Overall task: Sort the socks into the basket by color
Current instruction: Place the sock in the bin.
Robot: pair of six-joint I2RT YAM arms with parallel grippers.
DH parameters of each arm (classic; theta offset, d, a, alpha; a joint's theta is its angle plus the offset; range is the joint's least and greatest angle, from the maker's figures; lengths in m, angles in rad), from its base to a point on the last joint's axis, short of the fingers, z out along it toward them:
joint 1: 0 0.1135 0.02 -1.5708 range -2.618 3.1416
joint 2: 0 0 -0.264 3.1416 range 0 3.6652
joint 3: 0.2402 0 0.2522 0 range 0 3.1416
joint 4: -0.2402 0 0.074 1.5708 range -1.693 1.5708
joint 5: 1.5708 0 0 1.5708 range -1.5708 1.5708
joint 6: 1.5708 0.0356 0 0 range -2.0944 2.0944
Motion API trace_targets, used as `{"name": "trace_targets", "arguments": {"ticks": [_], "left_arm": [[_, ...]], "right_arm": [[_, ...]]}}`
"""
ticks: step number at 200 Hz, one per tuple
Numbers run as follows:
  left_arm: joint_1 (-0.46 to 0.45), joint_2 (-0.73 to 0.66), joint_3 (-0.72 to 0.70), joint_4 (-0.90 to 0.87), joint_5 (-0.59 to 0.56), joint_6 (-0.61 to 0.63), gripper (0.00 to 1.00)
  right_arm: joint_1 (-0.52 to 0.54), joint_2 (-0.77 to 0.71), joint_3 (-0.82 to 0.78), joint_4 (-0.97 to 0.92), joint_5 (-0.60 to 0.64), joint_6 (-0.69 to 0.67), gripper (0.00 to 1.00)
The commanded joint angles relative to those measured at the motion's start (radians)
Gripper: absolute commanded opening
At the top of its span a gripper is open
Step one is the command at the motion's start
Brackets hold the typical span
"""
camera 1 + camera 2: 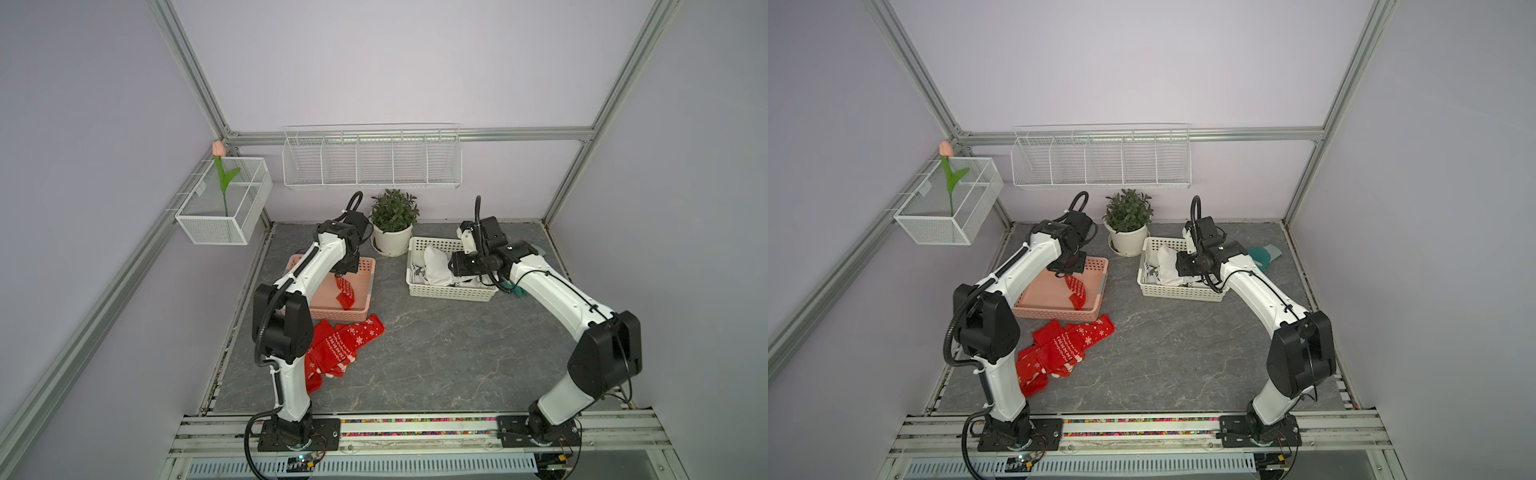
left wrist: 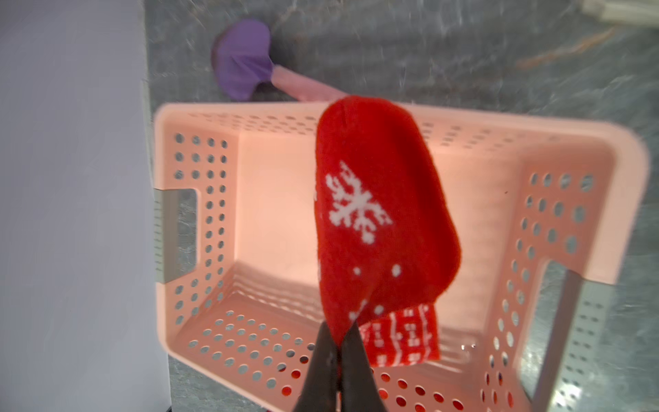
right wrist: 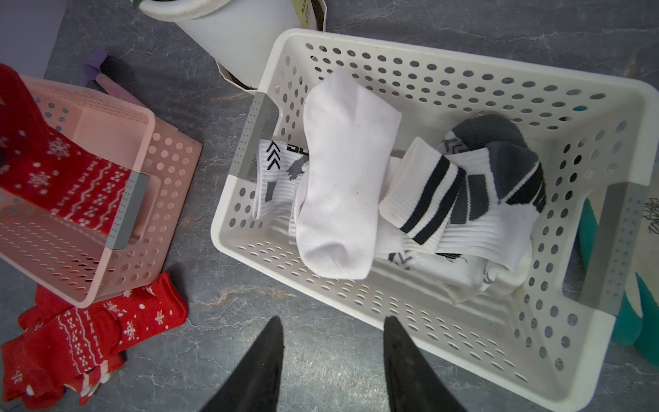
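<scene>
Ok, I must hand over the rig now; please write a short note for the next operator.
Left tool: shut on a red sock hanging over the pink basket, not yet released.
Right tool: open, empty, by the white basket.
Done: white socks lie in the white basket.
Left: drop the held sock, then move the red sock pile from the table into the pink basket.

Two plastic baskets: one pink basket [image 1: 365, 266], one white basket [image 1: 453, 293]. One red sock [image 1: 345, 291] hangs alone; the heap of red socks [image 1: 340, 345] is too tangled to count. There are at least four white socks [image 3: 342, 178], one potted plant [image 1: 392, 224], one tulip [image 1: 226, 180], one mesh bin [image 1: 216, 230] and one five-bay wire rack [image 1: 372, 160].
</scene>
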Motion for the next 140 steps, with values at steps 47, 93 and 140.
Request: {"name": "trace_targets", "arguments": {"ticks": [47,93,140], "left_arm": [[0.0,-0.071,-0.007,-0.025,-0.106,0.013,0.0],[0.032,-0.08,-0.039,-0.03,-0.18,0.021,0.0],[0.029,-0.048,-0.033,0.026,-0.006,-0.007,0.0]], "right_arm": [[0.001,0.005,0.031,-0.019,-0.014,-0.006,0.48],[0.001,0.001,0.03,-0.02,-0.016,-0.007,0.48],[0.001,-0.003,0.028,-0.025,-0.011,-0.007,0.49]]}}
